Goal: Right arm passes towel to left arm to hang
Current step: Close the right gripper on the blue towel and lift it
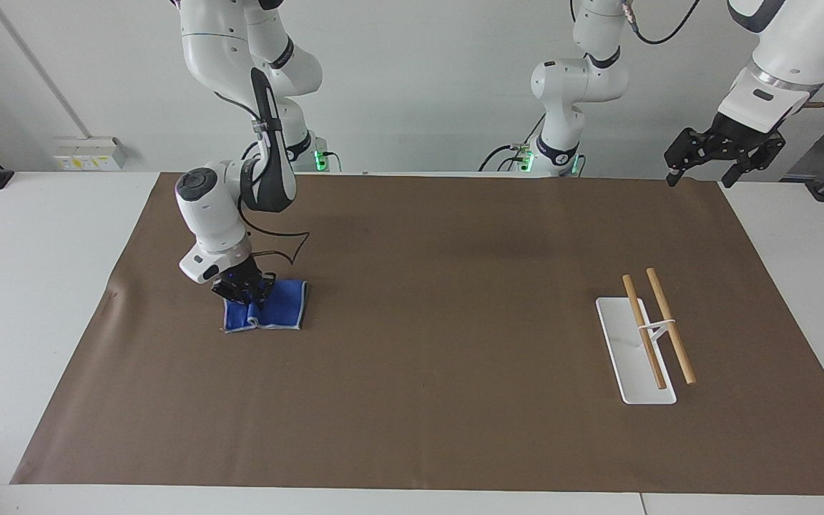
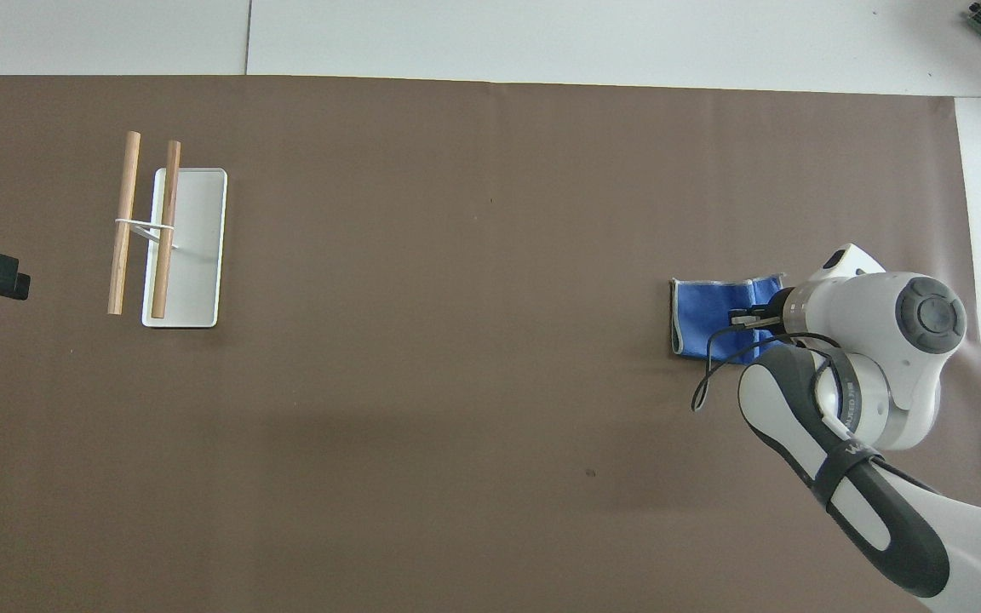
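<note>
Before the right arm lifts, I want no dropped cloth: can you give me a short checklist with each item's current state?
1. Right gripper jaws pinched on the towel: ok, the cloth is bunched under them.
2. Towel clear of the mat: not ok, most of it lies flat.
3. Left gripper open to receive: ok, it waits high over the left arm's end.
4. Rack upright, rods bare: ok.
5. Grip depth on the fabric: cannot tell.
</note>
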Tool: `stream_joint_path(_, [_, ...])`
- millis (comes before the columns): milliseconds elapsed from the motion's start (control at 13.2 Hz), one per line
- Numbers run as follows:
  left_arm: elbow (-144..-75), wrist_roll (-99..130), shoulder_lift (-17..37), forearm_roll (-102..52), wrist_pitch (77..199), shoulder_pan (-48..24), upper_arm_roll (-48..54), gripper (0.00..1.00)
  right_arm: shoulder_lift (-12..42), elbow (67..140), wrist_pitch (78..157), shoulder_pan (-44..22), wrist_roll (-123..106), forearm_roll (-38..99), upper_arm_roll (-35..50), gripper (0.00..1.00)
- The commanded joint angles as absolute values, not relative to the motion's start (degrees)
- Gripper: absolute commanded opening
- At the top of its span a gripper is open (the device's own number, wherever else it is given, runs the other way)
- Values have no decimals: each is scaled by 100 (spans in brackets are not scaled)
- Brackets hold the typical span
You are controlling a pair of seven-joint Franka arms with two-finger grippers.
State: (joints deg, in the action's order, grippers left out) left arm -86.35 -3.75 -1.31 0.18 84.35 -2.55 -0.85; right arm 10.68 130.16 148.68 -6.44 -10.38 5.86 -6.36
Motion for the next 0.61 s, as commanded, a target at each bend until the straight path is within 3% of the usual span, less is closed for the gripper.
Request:
stream_joint_path(0, [-8780,-325,-272,26,8385,-193,-44,100,1037,12834,14697,-703,-1073,747,-607,0])
stream_joint_path(228, [-8780,-325,-272,26,8385,-193,-44,100,1002,12131,13705,-703,-1028,913,-501,0])
stream_joint_path(532, [-8780,-316,-272,26,8367,-193,-44,100,756,11472,13045,-703,-889,1563,-256,0])
